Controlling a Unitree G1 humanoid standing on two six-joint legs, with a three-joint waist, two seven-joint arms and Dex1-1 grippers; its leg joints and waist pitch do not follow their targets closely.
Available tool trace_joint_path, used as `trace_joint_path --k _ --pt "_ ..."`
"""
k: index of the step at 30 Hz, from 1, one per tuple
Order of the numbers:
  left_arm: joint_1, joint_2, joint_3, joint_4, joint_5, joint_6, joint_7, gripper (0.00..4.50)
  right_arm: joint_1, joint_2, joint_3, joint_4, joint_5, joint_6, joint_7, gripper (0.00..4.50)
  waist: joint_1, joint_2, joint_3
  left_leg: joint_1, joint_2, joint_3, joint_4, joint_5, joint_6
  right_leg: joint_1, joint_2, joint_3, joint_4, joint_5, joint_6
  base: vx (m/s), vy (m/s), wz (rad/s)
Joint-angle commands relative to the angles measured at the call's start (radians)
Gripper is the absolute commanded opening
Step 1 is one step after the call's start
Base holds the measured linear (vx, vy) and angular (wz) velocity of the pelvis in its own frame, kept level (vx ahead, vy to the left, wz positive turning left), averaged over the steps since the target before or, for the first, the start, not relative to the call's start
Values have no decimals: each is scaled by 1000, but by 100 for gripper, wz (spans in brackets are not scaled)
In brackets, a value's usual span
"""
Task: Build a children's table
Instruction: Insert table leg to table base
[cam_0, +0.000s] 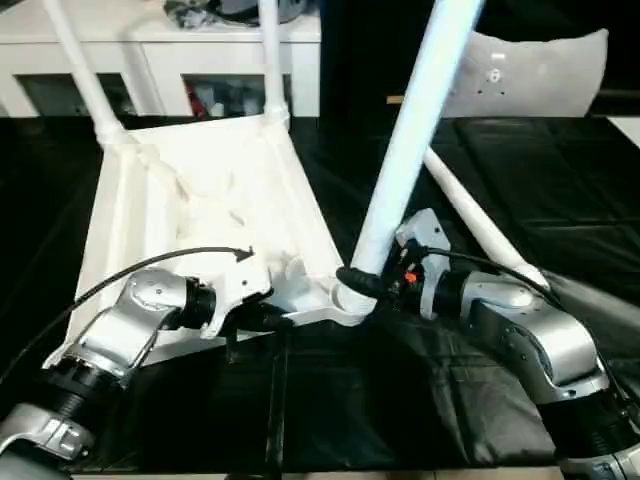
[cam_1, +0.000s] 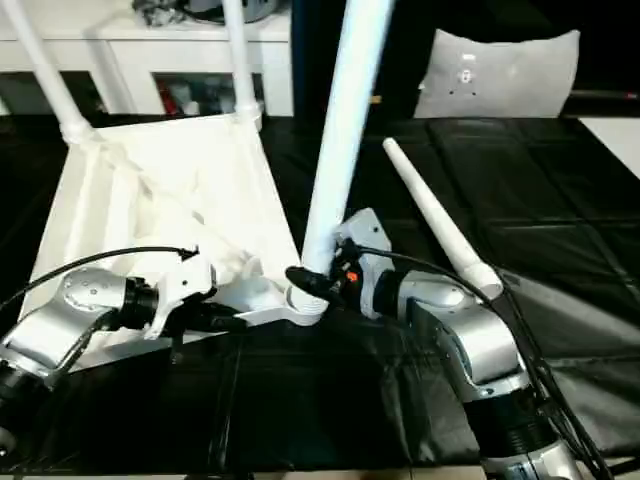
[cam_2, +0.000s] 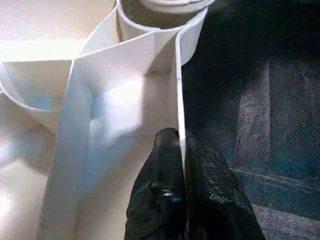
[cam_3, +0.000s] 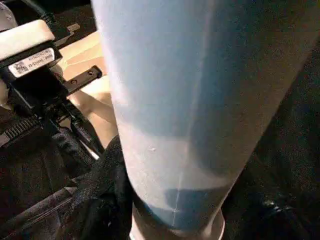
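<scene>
The black-covered surface (cam_0: 560, 170) lies open on the right beyond the loose leg (cam_0: 480, 225), which runs diagonally across it and bars a straight sweep. The upturned table top (cam_0: 200, 200) fills the left centre; two legs (cam_0: 85, 75) stand in its far corners. The near corner is crowded: the right gripper (cam_0: 365, 282) grips an upright leg (cam_0: 410, 140) seated there, and the left gripper (cam_0: 270, 318) clamps the near rim. A white panel (cam_0: 530, 70) stands at the far right.

A black-covered counter (cam_0: 520, 180) carries the upturned white table top (cam_0: 210, 210), resting ribbed side up. One loose white tube leg (cam_1: 435, 215) lies on the cloth just beyond the right tool (cam_0: 362, 283).
</scene>
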Motion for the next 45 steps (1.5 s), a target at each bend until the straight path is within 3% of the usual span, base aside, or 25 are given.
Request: trace_joint_path --k 1,6,9,13,19,25,27,30,33,38,39,40,45 --pt "-9 -1 -6 8 8 -24 -34 0 -7 -9 4 30 -16 0 2 189 -7 1 -51 26 67 -22 -82 -205 -16 23 -91 54 -83 -94 -222 0 0 0" --pt "-8 -1 -9 6 5 -49 -52 0 -14 27 -3 88 -4 -16 13 189 -8 1 -49 28 68 -22 -85 -237 -28 19 -93 55 -87 -147 -218 0 0 0" --pt "-9 -5 -7 9 5 -55 -58 0 -18 36 2 121 -10 -29 19 189 -7 5 -52 27 70 -22 -84 -214 -26 20 -92 54 -84 -109 -220 0 0 0" --pt "-9 -9 -2 10 7 -61 -67 0 -17 50 -1 184 -15 -50 25 189 -6 0 -52 25 69 -20 -83 -206 -20 22 -93 54 -83 -87 -229 0 0 0" --pt "-5 -2 4 14 11 -70 -71 0 26 51 -26 209 -8 -60 32 189 -5 5 -51 27 71 -21 -86 -227 -21 20 -94 54 -86 -112 -225 0 0 0" --pt "-6 -12 22 21 8 -77 -64 0 103 51 -54 192 2 -110 35 189 -1 10 -54 28 71 -20 -86 -214 -18 22 -93 52 -85 -60 -230 0 0 0" --pt "-8 -12 22 23 9 -79 -64 0 116 38 -36 176 -15 -123 40 189 0 10 -55 26 71 -21 -86 -197 -11 24 -91 51 -82 -28 -230 0 0 0" --pt "-13 -9 18 24 16 -88 -71 0 145 -16 42 131 -89 -173 65 189 2 14 -51 25 70 -21 -87 -195 -9 24 -91 51 -83 -24 -223 0 0 0" --pt "-19 -4 12 32 26 -98 -83 0 144 -43 93 119 -135 -198 100 189 1 12 -49 26 72 -22 -89 -221 -10 23 -92 52 -87 -60 -219 0 0 0" --pt "-24 7 6 34 35 -106 -102 0 110 -58 159 146 -154 -202 168 189 -5 10 -40 27 72 -23 -94 -261 -13 20 -93 54 -92 -118 -221 0 0 0" --pt "-24 9 7 31 35 -104 -105 0 106 -66 177 148 -152 -197 186 189 -7 6 -32 26 72 -23 -96 -266 -10 17 -93 56 -94 -129 -221 0 0 0" --pt "-29 12 9 30 34 -102 -116 0 106 -77 200 152 -151 -197 213 189 -7 8 -34 27 73 -23 -96 -266 -9 18 -93 56 -93 -131 -221 0 0 0" --pt "-50 24 9 39 35 -107 -147 0 120 -91 235 148 -148 -186 270 189 -7 2 -15 27 75 -23 -103 -257 9 13 -92 56 -98 -119 -212 0 0 0"
